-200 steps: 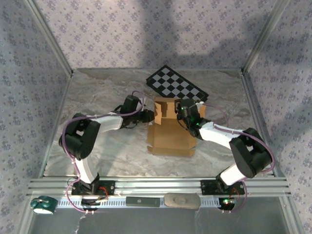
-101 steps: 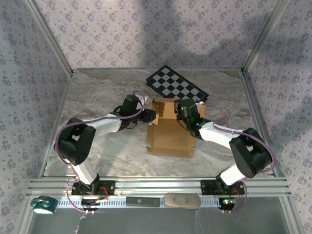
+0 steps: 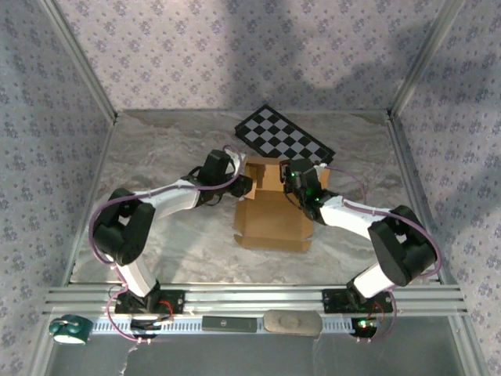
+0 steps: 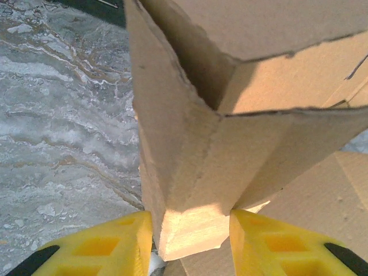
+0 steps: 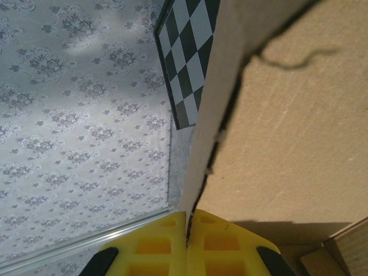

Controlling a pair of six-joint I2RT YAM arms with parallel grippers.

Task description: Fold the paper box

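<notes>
The right gripper (image 5: 187, 229) pinches the paper box (image 3: 274, 223) by an upright wall, while the left gripper (image 4: 190, 233) straddles a folded corner, grip unclear.

Your left arm (image 3: 168, 196) has drawn its elbow back toward the near edge of the worktop (image 3: 156, 149), so the forearm now lies flatter and longer. That has carried the left gripper (image 3: 243, 186) slightly farther right, closer against the left rear corner of the paper box (image 3: 274, 223). The box's upright rear wall has edged a little to the left. Its near left corner has also slid slightly left and away from you.
</notes>
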